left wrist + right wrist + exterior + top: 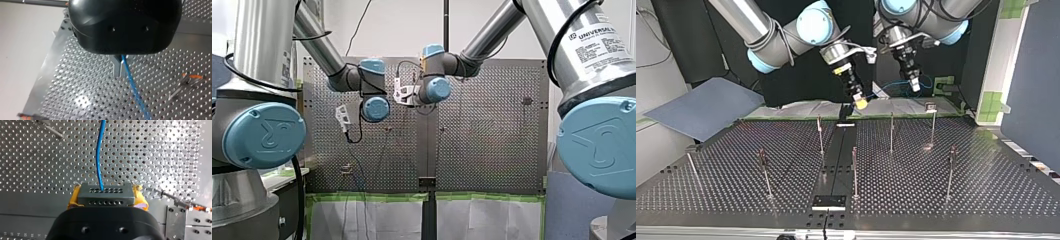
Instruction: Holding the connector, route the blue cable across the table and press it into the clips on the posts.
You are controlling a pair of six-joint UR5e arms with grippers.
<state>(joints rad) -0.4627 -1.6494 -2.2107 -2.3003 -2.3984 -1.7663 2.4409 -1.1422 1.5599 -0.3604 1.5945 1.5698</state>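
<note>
In the right wrist view my right gripper (107, 196), with yellow pads (140, 198), is shut on a grey connector block (105, 191). The blue cable (99, 152) leaves the block and runs ahead over the perforated table (162, 152). In the left wrist view the cable (135, 92) passes between the metal fingers (116, 68) of my left gripper (120, 68), which is shut on it. In the top view my right gripper (860, 101) hangs over the table's far edge near the middle, and my left gripper (914, 84) is to its right, with blue cable (893, 86) looping beside it.
Several thin posts (891, 132) stand across the table; one at the far right carries a clip (931, 106). A black plate (828, 201) lies at the near edge. A grey sheet (701, 107) leans at the top view's left, and a blue-grey panel (1031, 90) stands at its right.
</note>
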